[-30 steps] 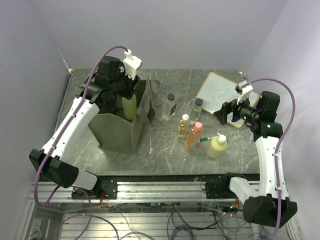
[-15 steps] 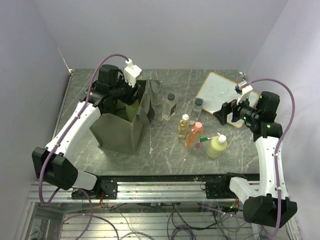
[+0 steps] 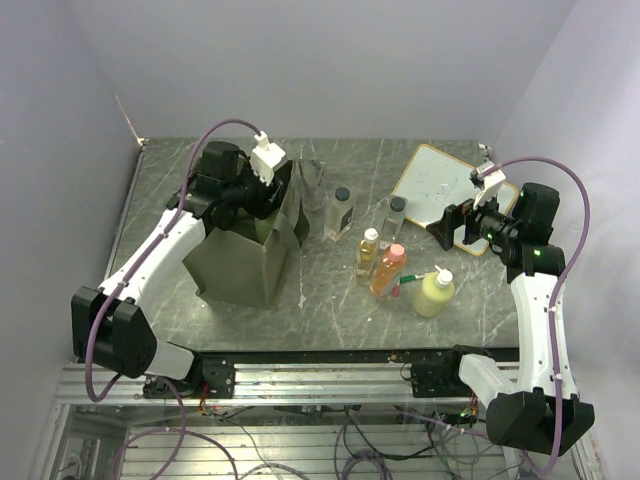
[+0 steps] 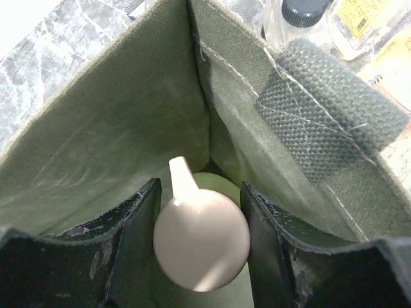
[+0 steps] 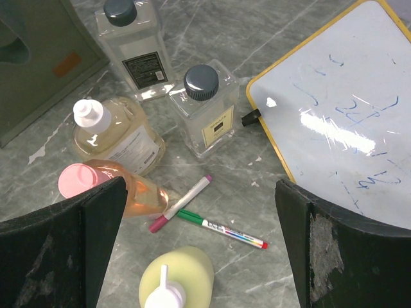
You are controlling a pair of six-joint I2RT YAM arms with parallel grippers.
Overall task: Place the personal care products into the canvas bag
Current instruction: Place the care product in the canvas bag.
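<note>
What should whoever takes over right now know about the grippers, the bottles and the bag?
Left gripper: down inside the canvas bag, shut on a pale yellow-green bottle, not yet released.
Right gripper: open, empty, above the table near the whiteboard.
On the table: clear bottles, amber bottle, orange bottle, pale yellow bottle.
Left: release, then bag those five. Markers stay out.
</note>
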